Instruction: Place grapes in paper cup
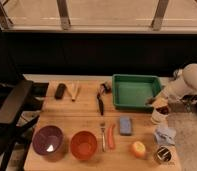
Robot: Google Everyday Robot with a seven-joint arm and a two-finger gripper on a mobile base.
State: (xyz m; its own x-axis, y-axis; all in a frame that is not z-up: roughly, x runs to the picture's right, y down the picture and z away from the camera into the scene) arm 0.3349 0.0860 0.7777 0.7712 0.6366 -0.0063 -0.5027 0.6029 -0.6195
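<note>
Wooden surface (87, 125) is carrying the paper cup (159, 116); my gripper (161, 105) is hovering above it, grapes (162, 109) at the cup's mouth, jaws' state unclear.

My gripper (157, 102) hangs at the table's right edge, directly over the paper cup (159, 117). Grapes (162, 109) sit dark at the cup's mouth, just below it. Green tray (134, 91) immediately left; blue cloth (165, 135) below the cup.
</note>
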